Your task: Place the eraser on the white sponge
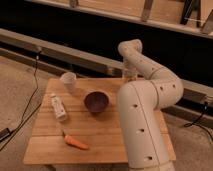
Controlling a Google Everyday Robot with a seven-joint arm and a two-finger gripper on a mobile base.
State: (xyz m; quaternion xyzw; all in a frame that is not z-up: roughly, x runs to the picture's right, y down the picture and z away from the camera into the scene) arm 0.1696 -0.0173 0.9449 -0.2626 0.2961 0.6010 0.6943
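pincer (129, 75): fingers together, far edge of worktop (100, 132), behind arm (145, 115)
bowl (96, 101): mid-worktop
carrot (76, 143): front

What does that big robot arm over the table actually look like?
The arm is thick, smooth and cream-white, built of rounded tube-like segments with small dark round holes dotted along its sides. No cables show on it. Its tool, at the table's far edge, looks greyish and is mostly hidden.

eraser and white sponge out of sight, gripper (129, 76) closed, low at table's (102, 136) far edge
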